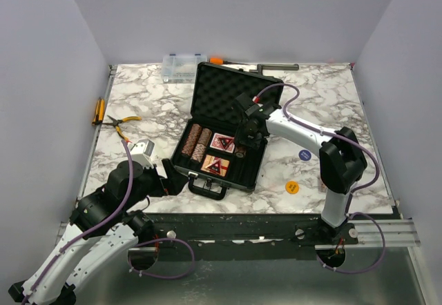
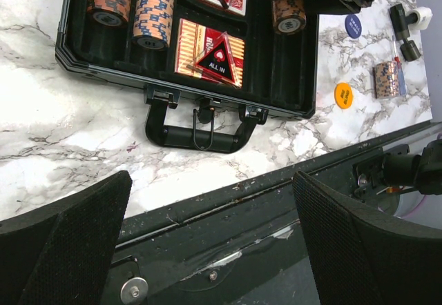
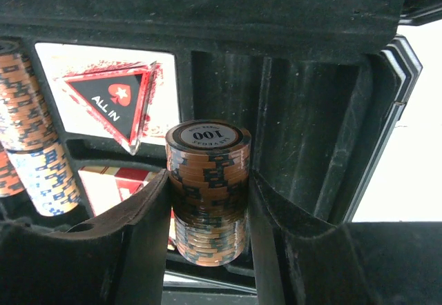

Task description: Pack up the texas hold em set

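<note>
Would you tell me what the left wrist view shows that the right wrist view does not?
Only the left wrist view shows the case handle, the orange token, the blue token and a loose chip stack. Only the right wrist view shows the "100" face of the held chip stack in the right gripper. Both show an ALL IN token and stored chips.

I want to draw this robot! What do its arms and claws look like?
The left arm and right arm are white tubes with chunky black joints. A purple cable loops along each. The left claw and right claw are black, each with two fingers. The left one's pads look rough and grainy.
</note>
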Robot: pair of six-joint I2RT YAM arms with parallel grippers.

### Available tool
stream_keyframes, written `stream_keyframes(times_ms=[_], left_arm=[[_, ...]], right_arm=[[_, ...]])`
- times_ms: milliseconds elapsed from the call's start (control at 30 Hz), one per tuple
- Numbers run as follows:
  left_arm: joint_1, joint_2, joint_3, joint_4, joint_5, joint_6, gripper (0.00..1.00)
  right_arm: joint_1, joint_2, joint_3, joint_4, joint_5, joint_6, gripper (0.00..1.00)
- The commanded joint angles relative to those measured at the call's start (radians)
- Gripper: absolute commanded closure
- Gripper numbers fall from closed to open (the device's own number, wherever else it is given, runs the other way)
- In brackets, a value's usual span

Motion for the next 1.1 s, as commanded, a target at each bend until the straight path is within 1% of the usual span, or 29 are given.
stream_keyframes(times_ms=[0,133,467,933,1067], left_arm=[[0.011,-0.003,-0.012,0.016,0.016,0.000,0.02],[0.013,-0.004,-0.012,0.016,0.019,-0.001,0.02],[0.028,-0.009,-0.014,0.019,0.027,0.004,0.02],[0.041,-0.008,-0.015,0.025,0.041,0.009,0.02],[0.042,-0.010,-0.015,0.025,0.041,0.009,0.01]], right_arm=[[0.006,0.025,0.053,-0.044,0.066,-0.001,0.99],[0.006,0.049,0.055,-0.043,0.060,-0.003,0.99],[0.005,0.099,0.083,-0.069,0.119,-0.004,0.99],[0.006,0.177,0.149,-0.098,0.154,-0.015,0.99],[0.006,0.181,0.146,-0.116,0.179,-0.008,0.96]])
